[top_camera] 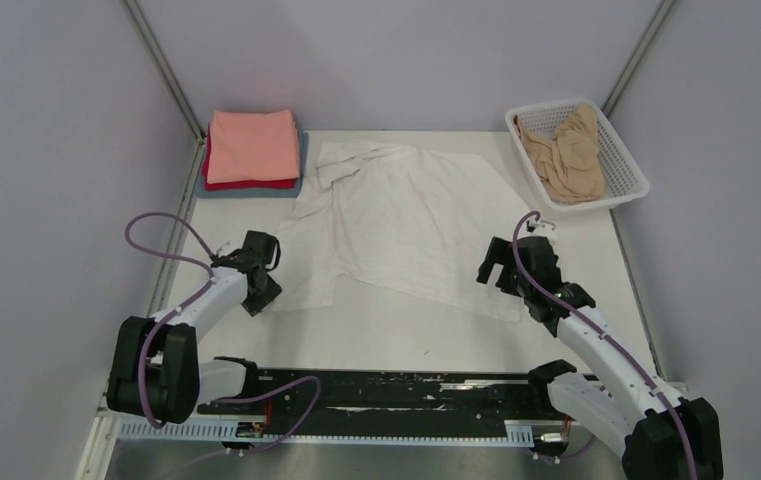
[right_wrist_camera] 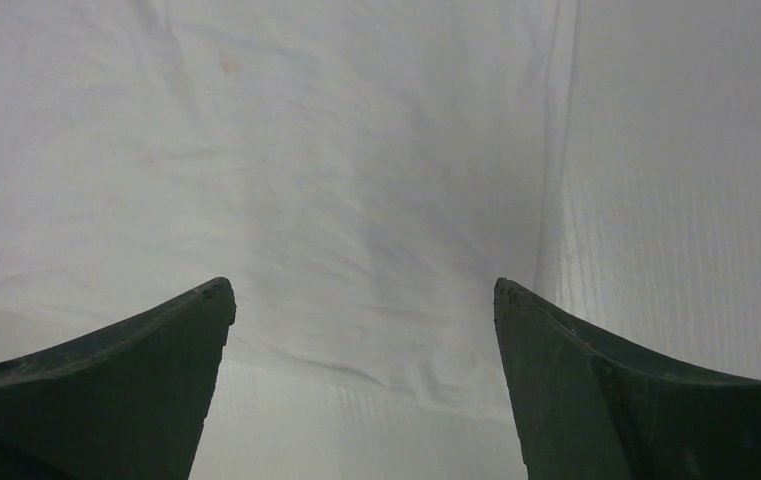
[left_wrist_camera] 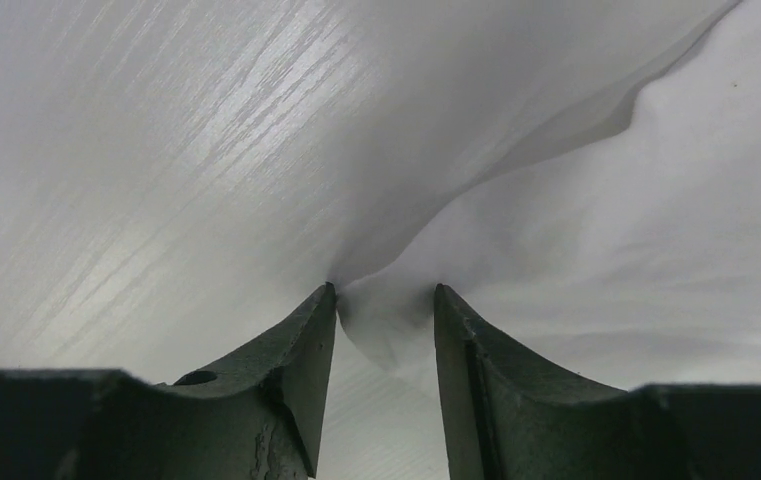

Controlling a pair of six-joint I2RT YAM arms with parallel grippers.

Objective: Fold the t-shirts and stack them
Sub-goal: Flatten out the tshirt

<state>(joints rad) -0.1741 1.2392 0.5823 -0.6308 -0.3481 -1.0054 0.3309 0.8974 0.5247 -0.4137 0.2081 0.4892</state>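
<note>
A white t-shirt (top_camera: 406, 220) lies spread and rumpled on the table's middle. My left gripper (top_camera: 266, 288) is at its near left corner, and in the left wrist view (left_wrist_camera: 384, 292) the jaws are closing around a bunch of the white cloth (left_wrist_camera: 606, 250), which is gathered into a fold. My right gripper (top_camera: 491, 268) is open over the shirt's near right edge; in the right wrist view (right_wrist_camera: 364, 285) its jaws stand wide apart above the white hem (right_wrist_camera: 336, 180). Salmon-pink (top_camera: 251, 145), red (top_camera: 246, 184) and grey-blue (top_camera: 302, 155) shirts lie folded in a stack at the back left.
A white mesh basket (top_camera: 628, 168) at the back right holds a crumpled tan shirt (top_camera: 568, 155). Grey walls close in the left, back and right. The black rail (top_camera: 386, 390) with both arm bases runs along the near edge.
</note>
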